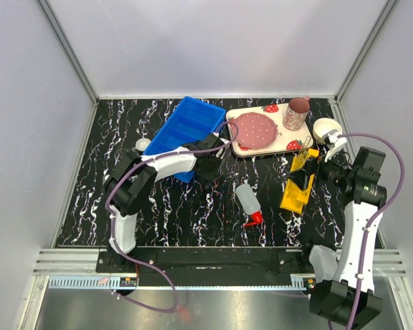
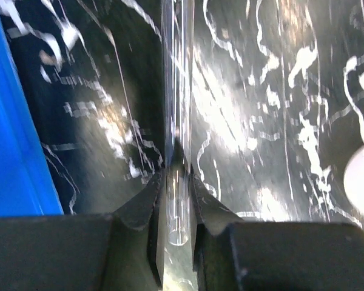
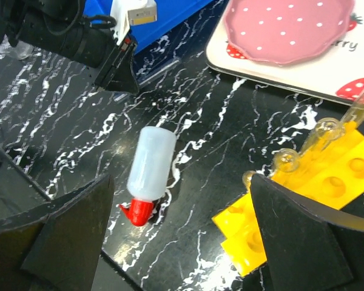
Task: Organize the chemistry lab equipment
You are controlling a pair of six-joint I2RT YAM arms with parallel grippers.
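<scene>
My left gripper [image 1: 210,163] is shut on a thin clear tube [image 2: 178,182], held just above the black marbled table beside the blue bin [image 1: 184,129]. The translucent squeeze bottle [image 1: 246,199] with its red nozzle [image 1: 254,219] lies on its side mid-table; it also shows in the right wrist view [image 3: 150,161]. The yellow holed rack [image 1: 297,187] lies at the right with clear tubes [image 3: 326,128] leaning in it. My right gripper [image 3: 181,182] is open and empty, hovering between bottle and rack. A tiny white dish [image 1: 143,144] sits left of the bin. I make out no beakers.
A strawberry-print tray [image 1: 279,141] with a pink plate [image 1: 253,128] and pink mug [image 1: 297,113] stands at the back right. A cream bowl [image 1: 325,128] sits right of it. White walls enclose the table on three sides.
</scene>
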